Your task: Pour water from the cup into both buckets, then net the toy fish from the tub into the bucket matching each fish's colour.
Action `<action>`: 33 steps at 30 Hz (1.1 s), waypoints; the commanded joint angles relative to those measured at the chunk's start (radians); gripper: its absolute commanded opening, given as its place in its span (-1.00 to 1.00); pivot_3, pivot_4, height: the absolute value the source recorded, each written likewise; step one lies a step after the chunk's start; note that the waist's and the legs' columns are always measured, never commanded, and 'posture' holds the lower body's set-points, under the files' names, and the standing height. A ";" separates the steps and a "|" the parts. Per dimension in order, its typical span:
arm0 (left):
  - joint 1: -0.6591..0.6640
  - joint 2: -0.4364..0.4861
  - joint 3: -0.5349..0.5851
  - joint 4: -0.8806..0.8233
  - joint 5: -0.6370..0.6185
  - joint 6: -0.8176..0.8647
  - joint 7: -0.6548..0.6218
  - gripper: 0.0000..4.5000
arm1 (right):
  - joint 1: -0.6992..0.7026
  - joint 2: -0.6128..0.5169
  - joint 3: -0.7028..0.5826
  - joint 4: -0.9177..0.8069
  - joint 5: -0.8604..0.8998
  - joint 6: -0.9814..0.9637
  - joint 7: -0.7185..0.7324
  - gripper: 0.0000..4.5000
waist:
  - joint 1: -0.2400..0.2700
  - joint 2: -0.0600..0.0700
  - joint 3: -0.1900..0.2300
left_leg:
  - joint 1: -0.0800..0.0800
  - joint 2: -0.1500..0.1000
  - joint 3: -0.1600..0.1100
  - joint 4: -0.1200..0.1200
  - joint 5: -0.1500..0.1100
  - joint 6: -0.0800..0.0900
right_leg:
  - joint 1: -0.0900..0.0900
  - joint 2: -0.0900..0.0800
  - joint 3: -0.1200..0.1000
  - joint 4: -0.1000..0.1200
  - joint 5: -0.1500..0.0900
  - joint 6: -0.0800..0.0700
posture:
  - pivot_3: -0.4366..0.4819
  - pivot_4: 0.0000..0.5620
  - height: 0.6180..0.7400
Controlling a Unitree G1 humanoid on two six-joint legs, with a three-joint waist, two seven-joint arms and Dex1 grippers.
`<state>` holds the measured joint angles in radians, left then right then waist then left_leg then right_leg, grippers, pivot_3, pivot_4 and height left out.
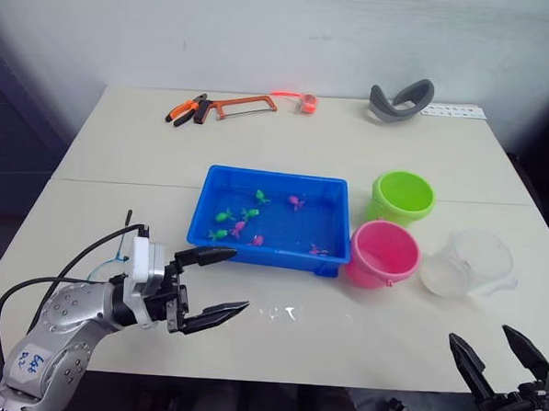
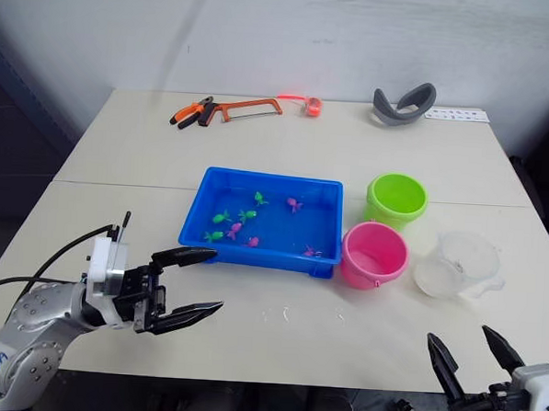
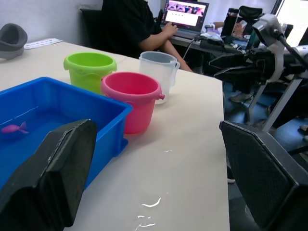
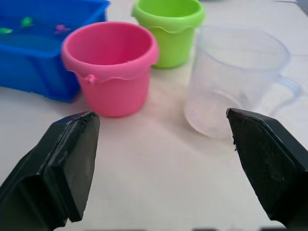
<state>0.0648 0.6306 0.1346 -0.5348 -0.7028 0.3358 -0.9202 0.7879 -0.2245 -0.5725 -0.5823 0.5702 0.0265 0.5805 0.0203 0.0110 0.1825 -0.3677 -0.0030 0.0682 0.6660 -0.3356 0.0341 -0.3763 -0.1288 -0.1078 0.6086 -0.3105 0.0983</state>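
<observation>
Your right gripper [image 1: 501,354] waits with fingers spread, empty, near the wide clear plastic measuring cup [image 1: 468,263], presumably ready to grasp it, while your left gripper [image 1: 217,281] hovers equally spread.

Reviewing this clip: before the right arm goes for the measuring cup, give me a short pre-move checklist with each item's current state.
1. Right gripper open, nothing held: ok.
2. Measuring cup upright, free of both grippers, ahead of the right gripper: ok.
3. Water in the cup: cannot tell.
4. Pink bucket and green bucket upright, mouths unobstructed, beside the blue tub: ok.
5. Left gripper open, on the near side of the tub, away from the cup: ok.
6. Dry table: not ok, a few drops lie in front of the tub.
</observation>
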 commanded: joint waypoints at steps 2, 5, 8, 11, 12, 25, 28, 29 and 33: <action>-0.039 -0.013 -0.018 -0.012 -0.020 0.009 0.003 0.97 | -0.141 -0.003 -0.056 0.082 -0.001 0.081 -0.210 1.00 | -0.005 0.000 0.000 | 0.000 0.000 0.000 0.000 -0.001 -0.002 | 0.000 0.000 0.001 0.000 0.000 0.000 | -0.05 -0.47 1.00; -0.059 -0.030 -0.032 -0.015 -0.006 0.011 0.026 0.97 | -0.301 -0.064 -0.082 0.212 -0.009 0.156 -0.312 1.00 | -0.006 0.001 0.000 | 0.000 -0.001 0.000 0.000 0.000 0.000 | 0.000 0.000 0.001 0.000 0.000 0.000 | -0.05 -0.47 1.00; -0.055 -0.039 -0.031 -0.022 0.008 0.002 0.039 0.97 | -0.383 -0.104 -0.086 0.289 -0.015 0.185 -0.333 1.00 | -0.006 0.002 0.000 | 0.000 -0.001 0.000 0.000 0.001 0.001 | 0.000 0.000 0.000 0.001 0.000 0.000 | -0.05 -0.47 1.00; -0.041 -0.041 -0.026 -0.034 0.014 -0.004 0.050 0.97 | -0.457 -0.131 -0.093 0.378 -0.023 0.202 -0.357 1.00 | 0.002 0.002 0.000 | 0.000 0.000 0.000 0.000 0.003 0.000 | 0.000 0.002 -0.001 0.002 -0.001 -0.001 | -0.05 -0.47 1.00; -0.036 -0.042 -0.024 -0.038 0.015 -0.006 0.053 0.97 | -0.475 -0.140 -0.094 0.406 -0.029 0.204 -0.361 1.00 | 0.002 0.002 0.000 | -0.001 -0.001 0.000 0.000 0.003 0.001 | 0.000 0.002 -0.001 0.002 -0.001 -0.001 | -0.05 -0.47 1.00; -0.015 -0.034 -0.017 -0.058 0.020 -0.027 0.065 0.97 | -0.652 -0.181 -0.086 0.640 -0.069 0.156 -0.361 1.00 | -0.001 0.003 0.000 | 0.000 -0.001 0.001 0.000 0.004 0.002 | 0.000 0.001 0.000 0.003 -0.001 0.000 | -0.05 -0.47 1.00; -0.019 -0.033 -0.015 -0.051 0.022 -0.030 0.061 0.97 | -0.661 -0.175 -0.085 0.632 -0.065 0.154 -0.357 1.00 | 0.000 0.003 0.000 | 0.000 -0.001 0.001 0.000 0.004 0.002 | 0.000 0.001 0.000 0.003 -0.001 0.000 | -0.05 -0.47 1.00; -0.019 -0.033 -0.014 -0.049 0.023 -0.032 0.060 0.97 | -0.661 -0.174 -0.083 0.625 -0.060 0.157 -0.352 1.00 | 0.000 0.003 0.000 | 0.000 -0.001 0.001 0.000 0.005 0.002 | 0.000 0.001 0.000 0.003 -0.001 0.000 | -0.05 -0.47 1.00; -0.018 -0.036 -0.015 -0.044 0.031 -0.040 0.062 0.97 | -0.647 -0.158 -0.073 0.567 -0.039 0.187 -0.348 1.00 | 0.000 0.003 0.000 | 0.000 -0.001 0.001 0.000 0.004 0.002 | 0.000 0.001 0.000 0.003 -0.001 0.000 | -0.05 -0.47 1.00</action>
<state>0.0485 0.5919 0.1027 -0.5514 -0.6714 0.3166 -0.8541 0.1359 -0.3811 -0.6360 0.0343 0.5128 0.2154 0.2305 0.0201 0.0136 0.1823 -0.3681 -0.0043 0.0689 0.6662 -0.3311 0.0361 -0.3762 -0.1282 -0.1079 0.6117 -0.3111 0.0982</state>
